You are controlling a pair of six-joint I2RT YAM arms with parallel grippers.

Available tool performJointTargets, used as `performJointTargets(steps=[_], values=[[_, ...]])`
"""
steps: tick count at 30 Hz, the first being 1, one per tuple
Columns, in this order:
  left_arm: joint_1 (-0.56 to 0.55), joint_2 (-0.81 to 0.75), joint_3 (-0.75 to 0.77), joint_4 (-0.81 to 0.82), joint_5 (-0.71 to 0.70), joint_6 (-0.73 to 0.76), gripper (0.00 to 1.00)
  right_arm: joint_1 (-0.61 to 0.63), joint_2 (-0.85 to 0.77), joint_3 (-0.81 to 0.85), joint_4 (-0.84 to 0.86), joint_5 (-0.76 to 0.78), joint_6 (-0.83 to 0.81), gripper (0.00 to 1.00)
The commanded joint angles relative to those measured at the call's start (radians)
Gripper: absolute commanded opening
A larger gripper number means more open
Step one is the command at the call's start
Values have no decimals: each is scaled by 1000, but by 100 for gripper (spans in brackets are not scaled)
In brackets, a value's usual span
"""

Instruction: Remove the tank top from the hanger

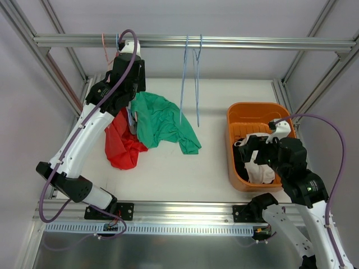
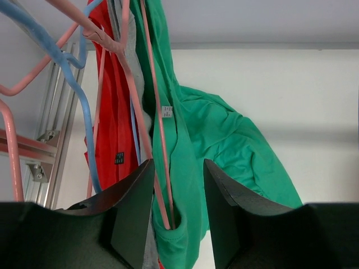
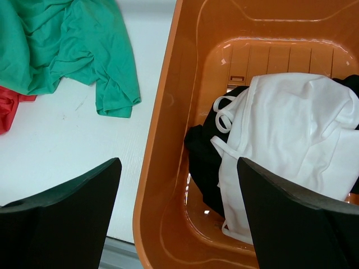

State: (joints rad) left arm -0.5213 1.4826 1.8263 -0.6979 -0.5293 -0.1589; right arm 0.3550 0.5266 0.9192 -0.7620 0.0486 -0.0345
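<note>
A green tank top point(image 1: 165, 123) hangs from a pink wire hanger point(image 2: 134, 95) at the left of the rail, its lower part draped on the table. My left gripper point(image 1: 134, 79) is raised at the hanger. In the left wrist view the left gripper point(image 2: 177, 168) is open, its jaws either side of the green strap point(image 2: 185, 168) and the pink hanger wire, with a gap showing. My right gripper point(image 1: 251, 151) is open and empty, hovering over the orange basket; it also shows in the right wrist view point(image 3: 178, 168).
A red garment point(image 1: 120, 143) hangs beside the green one, with a grey one point(image 2: 128, 45) and a blue hanger point(image 2: 73, 84) between. Two empty blue hangers point(image 1: 190, 78) hang from the rail point(image 1: 252, 42). The orange basket point(image 3: 162, 140) holds white point(image 3: 291, 123) and black point(image 3: 205, 151) garments.
</note>
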Motion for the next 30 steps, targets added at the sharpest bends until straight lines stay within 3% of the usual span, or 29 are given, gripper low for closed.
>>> performJointTargets(steps=[1,5,17,27,30], values=[[14,4,27,-9,-29,24,40,-5,1,-2,50,-18,-1,89],[12,-25,22,-11,-11,36,46,-5,12,-14,64,-33,-4,89],[10,-110,11,-8,-35,53,44,-5,39,-28,96,-87,-1,89],[18,8,14,3,-47,58,40,-5,6,-31,90,-101,-5,88],[23,41,19,3,-109,52,38,-5,-2,-25,81,-99,-13,89]])
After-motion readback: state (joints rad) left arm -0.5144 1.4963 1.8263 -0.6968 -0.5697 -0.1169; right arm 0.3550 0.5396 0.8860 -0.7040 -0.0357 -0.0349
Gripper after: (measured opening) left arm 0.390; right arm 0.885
